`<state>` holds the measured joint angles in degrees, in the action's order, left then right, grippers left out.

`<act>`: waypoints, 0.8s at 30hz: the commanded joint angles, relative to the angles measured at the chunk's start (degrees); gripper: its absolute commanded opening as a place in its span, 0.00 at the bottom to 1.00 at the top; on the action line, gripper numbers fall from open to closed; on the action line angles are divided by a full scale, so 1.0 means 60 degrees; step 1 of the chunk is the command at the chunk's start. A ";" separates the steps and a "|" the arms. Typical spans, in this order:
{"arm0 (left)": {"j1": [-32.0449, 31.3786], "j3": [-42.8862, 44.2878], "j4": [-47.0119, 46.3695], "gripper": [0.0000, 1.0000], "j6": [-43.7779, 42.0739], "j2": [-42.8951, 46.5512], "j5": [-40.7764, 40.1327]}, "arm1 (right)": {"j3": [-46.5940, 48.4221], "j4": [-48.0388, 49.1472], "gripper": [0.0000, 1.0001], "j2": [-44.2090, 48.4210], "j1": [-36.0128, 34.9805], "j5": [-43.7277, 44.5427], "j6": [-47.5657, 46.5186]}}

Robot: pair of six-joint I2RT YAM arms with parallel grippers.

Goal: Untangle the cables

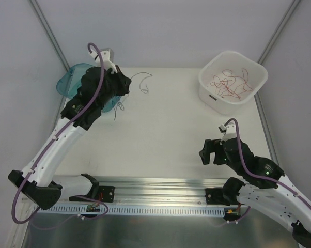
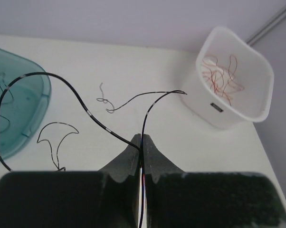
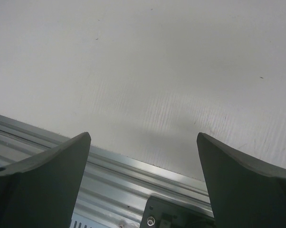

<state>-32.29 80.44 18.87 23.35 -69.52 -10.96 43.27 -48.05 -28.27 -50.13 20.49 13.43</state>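
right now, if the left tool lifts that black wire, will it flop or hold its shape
Probably holds its shape: the black wire keeps springy curves where it leaves the shut left tool. Likely very light, being thin.

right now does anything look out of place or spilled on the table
One thin dark strand hangs from the left claw over the bare table between the teal tray and the white bin, outside both. The left claw is shut on a black strand. The red strands sit inside the bin; nothing looks spilled or damaged.
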 commanded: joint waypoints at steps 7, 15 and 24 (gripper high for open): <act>0.2360 0.2441 0.1073 0.00 -0.1241 -0.0527 -0.0984 | 0.0392 -0.0487 1.00 0.0156 0.0005 0.0452 -0.0143; 0.4107 0.3365 0.1073 0.00 -0.0905 -0.1904 -0.1807 | 0.0479 -0.0590 1.00 0.0069 0.0005 0.0423 -0.0173; 0.5190 0.4009 0.0971 0.00 -0.0084 -0.3749 -0.2025 | 0.0524 -0.0678 1.00 -0.0180 -0.0009 0.0496 -0.0319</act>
<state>-2.85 100.99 25.34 20.60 -90.19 -21.26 44.38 -51.05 -28.53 -50.13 21.91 12.62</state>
